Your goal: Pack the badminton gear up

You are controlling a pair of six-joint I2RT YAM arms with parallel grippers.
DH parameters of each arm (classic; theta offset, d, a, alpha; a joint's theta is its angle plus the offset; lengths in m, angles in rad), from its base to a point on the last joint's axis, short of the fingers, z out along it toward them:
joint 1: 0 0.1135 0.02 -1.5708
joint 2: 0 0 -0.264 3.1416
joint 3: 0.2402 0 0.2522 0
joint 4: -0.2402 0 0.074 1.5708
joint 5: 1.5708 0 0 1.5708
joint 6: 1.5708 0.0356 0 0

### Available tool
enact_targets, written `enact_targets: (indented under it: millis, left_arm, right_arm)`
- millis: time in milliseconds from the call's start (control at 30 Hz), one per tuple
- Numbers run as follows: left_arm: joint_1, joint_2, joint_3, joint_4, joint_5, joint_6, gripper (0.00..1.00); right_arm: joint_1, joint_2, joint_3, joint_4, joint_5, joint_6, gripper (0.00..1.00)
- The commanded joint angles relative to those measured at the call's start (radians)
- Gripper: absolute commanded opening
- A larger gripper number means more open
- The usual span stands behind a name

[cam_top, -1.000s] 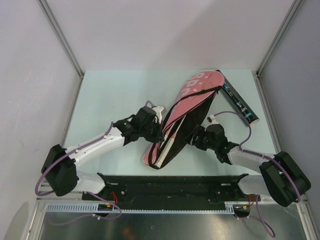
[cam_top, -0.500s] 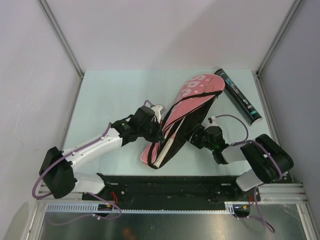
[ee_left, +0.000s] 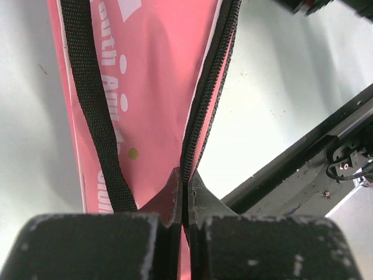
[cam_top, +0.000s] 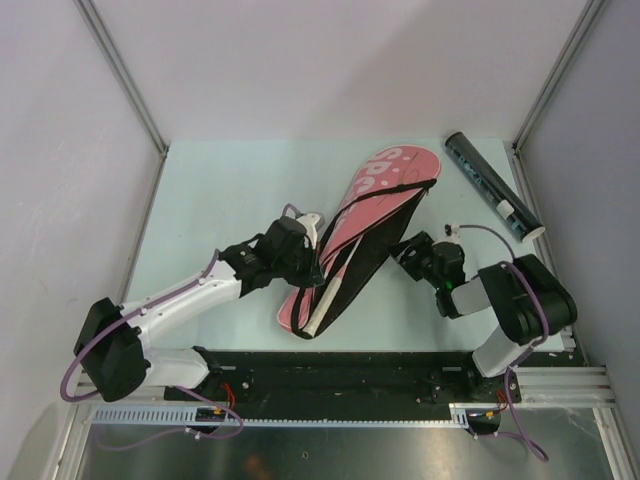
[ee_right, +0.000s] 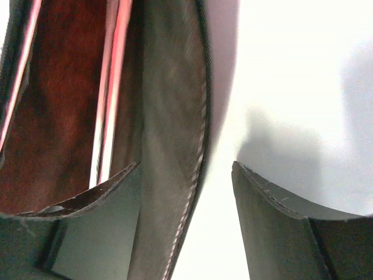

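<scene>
left arm: white links, black joints | right arm: black joints, white link | cables: purple | fingers: black, scuffed

The racket cover lies slantwise across the middle of the counter. The tube lies apart, in the far right corner.

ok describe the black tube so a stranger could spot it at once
Look at the far right corner of the pale table. Right of the pink racket cover lies the black tube, slanting along the table's right edge. It alone is a rigid dark cylinder with a whitish near end.
</scene>
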State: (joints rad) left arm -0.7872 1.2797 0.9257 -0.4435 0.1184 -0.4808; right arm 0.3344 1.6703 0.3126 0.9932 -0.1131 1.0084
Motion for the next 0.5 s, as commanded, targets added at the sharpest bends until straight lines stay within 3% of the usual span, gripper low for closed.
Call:
enact_targets:
  millis: [0,67,167,333,467]
  left_arm:
    - [-0.004,-0.045,-0.001,0.052,0.012,-0.039,0.00]
    - [-0.004,-0.046,0.002,0.055,0.021,-0.038,0.00]
    - [-0.004,-0.054,0.005,0.054,0.024,-0.030,0.00]
    - [-0.004,-0.059,0.009,0.052,0.041,-0.027,0.00]
    - [-0.004,-0.072,0.004,0.052,0.046,-0.030,0.00]
  right_arm:
    - [-0.099,-0.113,0.048,-0.338,0.038,-0.207,0.69]
    - [-0.171,-0.091,0.097,-0.389,-0.032,-0.240,0.75]
    - [-0.251,0.021,0.184,-0.361,-0.184,-0.245,0.76]
    - [-0.253,0.160,0.287,-0.242,-0.292,-0.234,0.74]
    - [-0.206,0.216,0.335,-0.200,-0.277,-0.211,0.72]
